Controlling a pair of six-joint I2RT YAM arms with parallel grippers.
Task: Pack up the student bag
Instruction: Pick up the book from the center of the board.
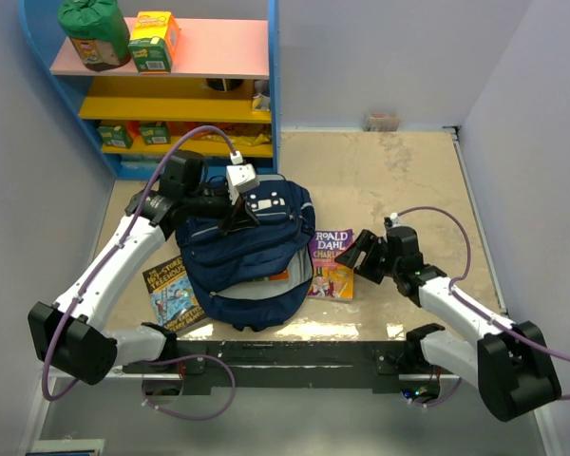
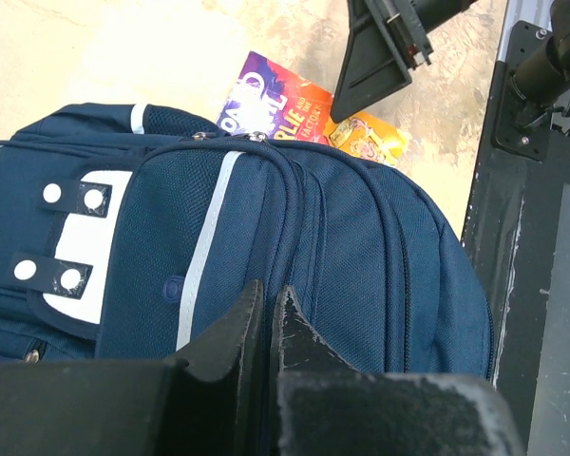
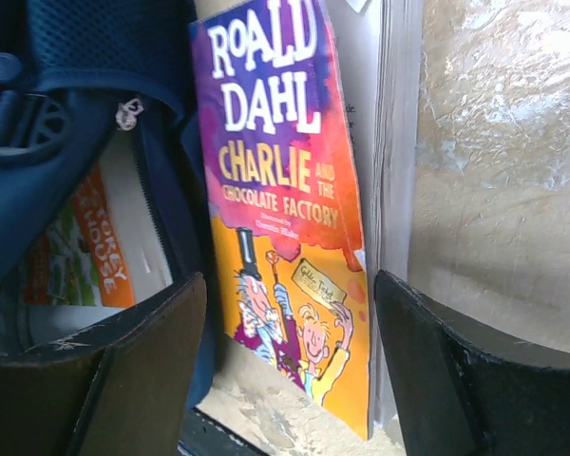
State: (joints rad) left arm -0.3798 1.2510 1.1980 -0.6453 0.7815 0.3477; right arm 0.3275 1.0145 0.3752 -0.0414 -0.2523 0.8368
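Observation:
The navy-blue student bag [image 1: 252,252] lies on the table with its white patch at the far end; it fills the left wrist view [image 2: 342,256]. My left gripper [image 1: 239,217] is above its top, jaws closed on a fold of the blue fabric [image 2: 269,299]. The main compartment is open towards the right, and an orange-and-white book [image 3: 90,256] sits inside. A Roald Dahl book [image 1: 331,263] lies beside the bag's right edge. My right gripper [image 1: 361,256] is open, its fingers at this book's right edge.
Another picture book [image 1: 174,293] lies on the table at the bag's left. A blue shelf unit [image 1: 171,85] with green and yellow boxes stands at the back left. Grey walls close in both sides. The black mounting rail [image 1: 294,353] runs along the near edge.

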